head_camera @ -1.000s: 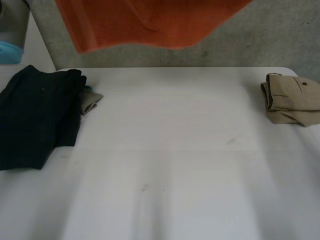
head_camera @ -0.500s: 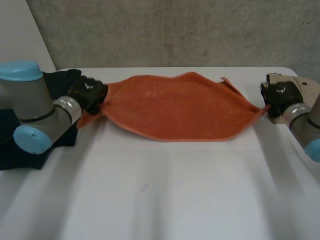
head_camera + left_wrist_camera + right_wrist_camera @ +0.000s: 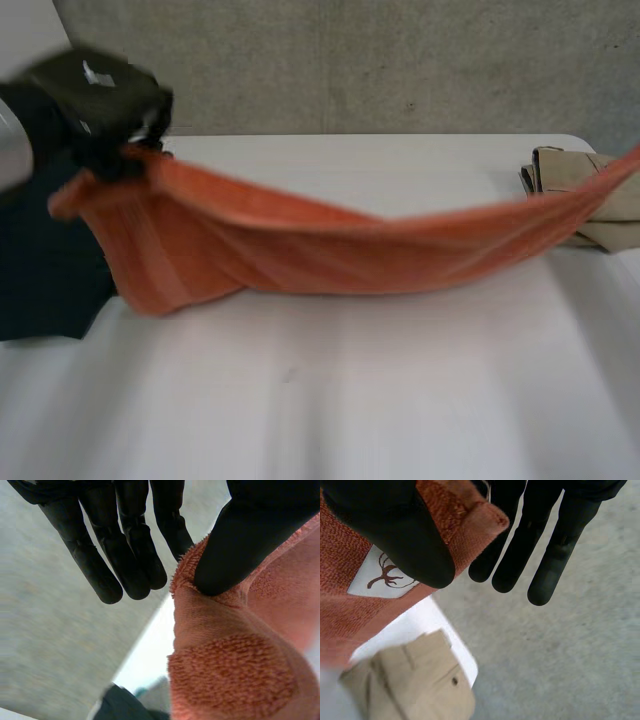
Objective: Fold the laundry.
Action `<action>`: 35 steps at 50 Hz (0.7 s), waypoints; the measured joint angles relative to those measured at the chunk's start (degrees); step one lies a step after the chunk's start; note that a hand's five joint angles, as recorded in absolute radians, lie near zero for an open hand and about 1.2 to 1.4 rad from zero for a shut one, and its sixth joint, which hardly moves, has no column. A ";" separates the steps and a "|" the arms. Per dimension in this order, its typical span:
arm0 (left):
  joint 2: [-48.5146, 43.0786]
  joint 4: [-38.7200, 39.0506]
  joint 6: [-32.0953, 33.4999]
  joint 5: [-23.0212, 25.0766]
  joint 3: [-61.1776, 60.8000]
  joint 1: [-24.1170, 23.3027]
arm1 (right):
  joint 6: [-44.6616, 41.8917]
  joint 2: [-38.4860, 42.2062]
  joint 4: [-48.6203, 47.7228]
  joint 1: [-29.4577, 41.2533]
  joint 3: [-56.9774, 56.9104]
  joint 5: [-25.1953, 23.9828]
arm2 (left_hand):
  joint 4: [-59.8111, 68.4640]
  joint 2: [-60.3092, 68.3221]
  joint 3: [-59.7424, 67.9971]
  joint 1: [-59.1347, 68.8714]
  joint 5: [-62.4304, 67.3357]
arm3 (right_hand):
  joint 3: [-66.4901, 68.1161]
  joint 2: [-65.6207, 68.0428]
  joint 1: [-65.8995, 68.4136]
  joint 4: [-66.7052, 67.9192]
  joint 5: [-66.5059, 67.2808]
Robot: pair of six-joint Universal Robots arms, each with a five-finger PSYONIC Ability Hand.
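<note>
An orange towel (image 3: 330, 250) hangs stretched across the table, its middle sagging onto the white top. My left hand (image 3: 95, 95) holds its left corner up high at the far left. In the left wrist view the thumb (image 3: 240, 540) pinches the towel's corner (image 3: 235, 670) while the other fingers (image 3: 125, 545) stand straight beside it. In the right wrist view my right hand's thumb (image 3: 395, 535) pinches the towel's other corner (image 3: 340, 615), just above its white label (image 3: 375, 575). The towel's right end runs off the head view's right edge.
A folded khaki garment (image 3: 590, 190) lies at the table's far right corner, partly behind the towel and below my right hand (image 3: 415, 685). A dark garment (image 3: 40, 270) lies at the left edge. White table (image 3: 330, 400) stretches in front of the towel.
A second ago the towel hung high above the table. Half a second ago it lay spread at the far side between both hands. Now it is lifted taut, the left hand raised.
</note>
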 measured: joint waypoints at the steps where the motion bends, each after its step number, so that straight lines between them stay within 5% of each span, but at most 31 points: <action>1: -0.25 0.35 -1.02 -0.11 1.13 0.02 | 1.30 0.07 -0.34 -0.14 -0.46 -0.18 | 0.00 0.00 0.00 0.00 0.00 | 0.00 0.00 0.00 0.00 0.03; 9: -10.17 1.39 -2.39 -2.21 6.19 -0.46 | 2.68 6.48 -1.73 1.74 -1.89 0.82 | 0.00 0.00 0.00 0.00 0.00 | 0.00 0.00 0.00 0.00 0.04; 20: -30.14 8.34 -1.53 -4.44 24.57 -1.52 | 2.64 23.27 -8.31 9.83 -15.84 11.27 | 0.01 0.00 0.01 0.00 0.00 | 0.00 0.00 0.00 0.01 0.03; 29: -30.96 31.68 -15.43 -4.63 40.98 -1.22 | 24.98 28.14 -31.82 12.77 -30.57 19.96 | 0.01 0.00 0.01 0.00 0.00 | 0.00 0.00 0.00 0.01 0.04; 35: -27.87 39.27 -21.78 -4.67 40.46 -1.07 | 33.80 25.33 -43.11 13.51 -29.23 21.04 | 0.01 0.00 0.01 0.00 0.00 | 0.00 0.00 0.00 0.01 0.04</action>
